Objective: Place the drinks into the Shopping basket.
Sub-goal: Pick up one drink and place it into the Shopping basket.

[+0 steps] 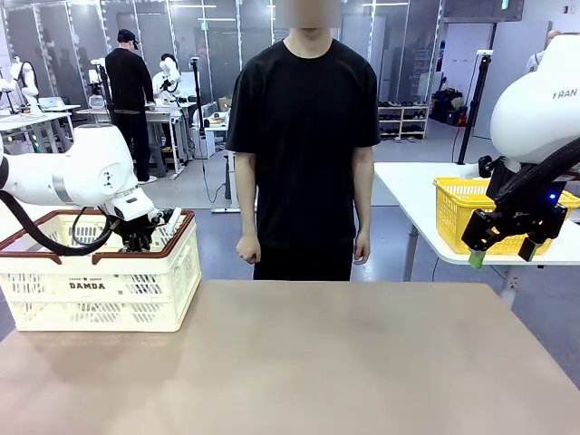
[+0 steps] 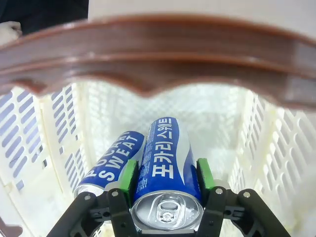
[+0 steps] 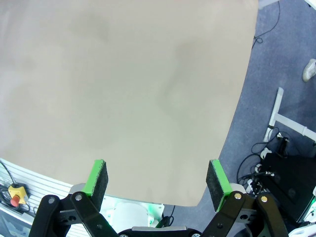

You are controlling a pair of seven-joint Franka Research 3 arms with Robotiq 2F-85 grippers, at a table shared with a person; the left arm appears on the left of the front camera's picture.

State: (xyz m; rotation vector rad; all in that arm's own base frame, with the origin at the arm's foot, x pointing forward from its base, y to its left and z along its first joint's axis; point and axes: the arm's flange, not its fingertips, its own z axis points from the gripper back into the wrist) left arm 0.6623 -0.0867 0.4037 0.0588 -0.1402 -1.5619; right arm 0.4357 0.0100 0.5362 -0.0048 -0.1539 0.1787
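A bare beige tabletop point(image 1: 299, 362) runs across a lab room toward a person point(image 1: 304, 154) standing idle at its far edge, and the cream Shopping basket point(image 1: 100, 288) sits at its left end. The left gripper point(image 2: 167, 180) reaches down past the basket's dark red-brown rim point(image 2: 158, 54), jaws clamped on a blue-and-white can point(image 2: 165, 168) so it can be set beside a second blue can point(image 2: 111, 160) already lying inside. The right gripper point(image 3: 157, 180) hangs above the tabletop's right edge, jaws wide apart and empty, apparently parked out of the way.
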